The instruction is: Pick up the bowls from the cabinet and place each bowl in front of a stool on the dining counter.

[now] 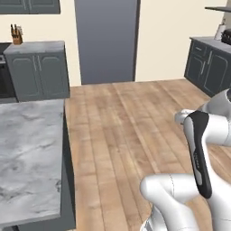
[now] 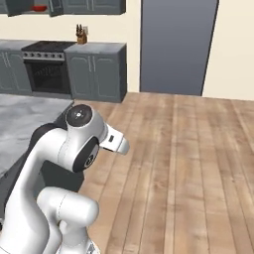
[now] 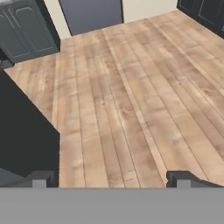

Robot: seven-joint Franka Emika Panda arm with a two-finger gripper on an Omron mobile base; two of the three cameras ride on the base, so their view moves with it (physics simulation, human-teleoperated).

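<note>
Hand view looks down at bare wooden floor (image 3: 131,100), with the gripper (image 3: 111,178) at 6 o'clock: its two dark fingertips (image 3: 41,178) stand wide apart with nothing between them, their lower parts meeting the grey gripper body at the bottom of the picture. At 9 o'clock a dark slab, the dining counter (image 3: 24,144) base, is cropped by the left edge.

In the left base view the marble top of the dining counter (image 1: 29,158) fills the 8 o'clock area and runs off the left and bottom edges; the white arm (image 1: 198,149) rises at 4 o'clock.

In the right base view, at 11 o'clock, the cabinet (image 2: 30,7) is cut off by the top edge; a sliver of the red bowl (image 2: 38,8) shows inside, too small to make out further. A knife block (image 2: 81,34) stands on the worktop at 11 o'clock.
</note>
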